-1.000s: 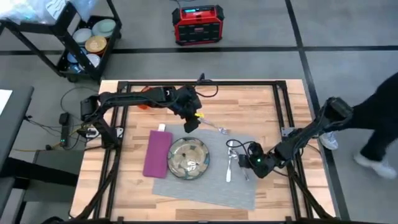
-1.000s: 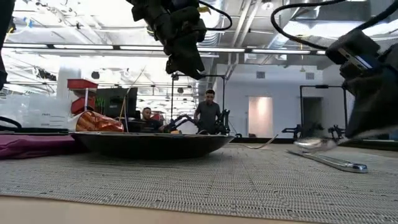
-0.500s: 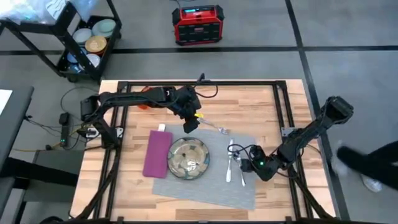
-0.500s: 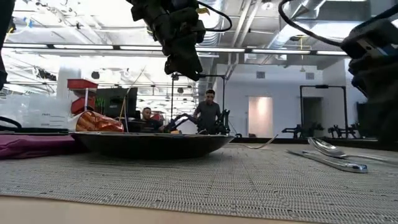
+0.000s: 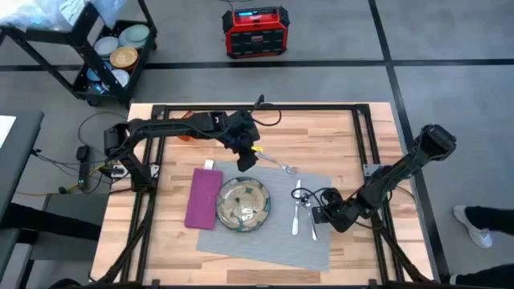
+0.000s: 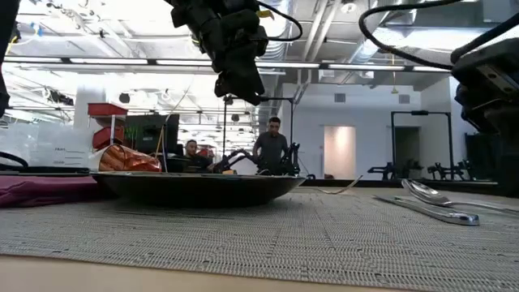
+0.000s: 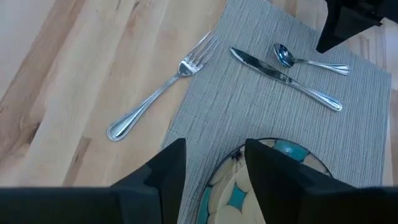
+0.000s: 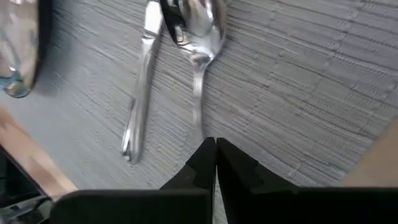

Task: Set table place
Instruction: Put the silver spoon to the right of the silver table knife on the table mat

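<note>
The fork (image 5: 279, 166) lies half off the far edge of the grey placemat (image 5: 321, 241), tines on the mat and handle out on the bare worktop (image 5: 337, 136), well apart from the knife (image 5: 295, 210) and spoon (image 5: 307, 215) lying side by side to the right of the plate (image 5: 245, 205). The left gripper (image 5: 246, 160) hovers above the plate's far rim, fingers spread and empty. The right gripper (image 5: 328, 215) sits low beside the spoon, fingers pressed together on nothing. That fork will be light, stiff and slick (polished steel, lying flat), so a pinch across the narrow handle near its middle looks best, fingertips right down on the wood. The napkin (image 5: 202, 197) waits left of the plate, soft and easily dragged.
</note>
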Motion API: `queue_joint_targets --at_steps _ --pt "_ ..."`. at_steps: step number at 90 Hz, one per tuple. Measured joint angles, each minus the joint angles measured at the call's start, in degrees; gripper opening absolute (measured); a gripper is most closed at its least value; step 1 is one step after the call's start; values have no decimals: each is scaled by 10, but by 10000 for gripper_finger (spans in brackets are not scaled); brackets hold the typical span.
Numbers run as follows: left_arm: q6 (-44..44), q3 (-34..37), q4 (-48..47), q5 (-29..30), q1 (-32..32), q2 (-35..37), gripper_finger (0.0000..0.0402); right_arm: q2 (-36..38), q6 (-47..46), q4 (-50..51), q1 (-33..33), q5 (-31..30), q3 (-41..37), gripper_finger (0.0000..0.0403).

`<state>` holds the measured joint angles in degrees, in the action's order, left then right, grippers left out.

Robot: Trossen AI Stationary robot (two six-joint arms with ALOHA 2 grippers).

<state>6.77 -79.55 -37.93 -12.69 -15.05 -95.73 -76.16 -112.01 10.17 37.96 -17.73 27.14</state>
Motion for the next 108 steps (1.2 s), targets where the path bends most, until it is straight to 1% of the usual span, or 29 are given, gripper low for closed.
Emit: queue_joint_targets --at_steps 15,38,59,80,108 --pt "0 0 2 0 0 0 149 0 28 -4 -11 29 -3 0" --pt "0 0 2 0 0 0 149 -1 60 -13 -26 51 -3 0" --pt "1 0 2 1 0 0 149 -39 69 -68 -28 74 -2 0" --pt "0 0 3 1 0 0 149 -48 144 -98 -58 80 -3 0" --pt "0 0 -1 0 0 0 149 -48 202 -114 -105 74 -3 0"
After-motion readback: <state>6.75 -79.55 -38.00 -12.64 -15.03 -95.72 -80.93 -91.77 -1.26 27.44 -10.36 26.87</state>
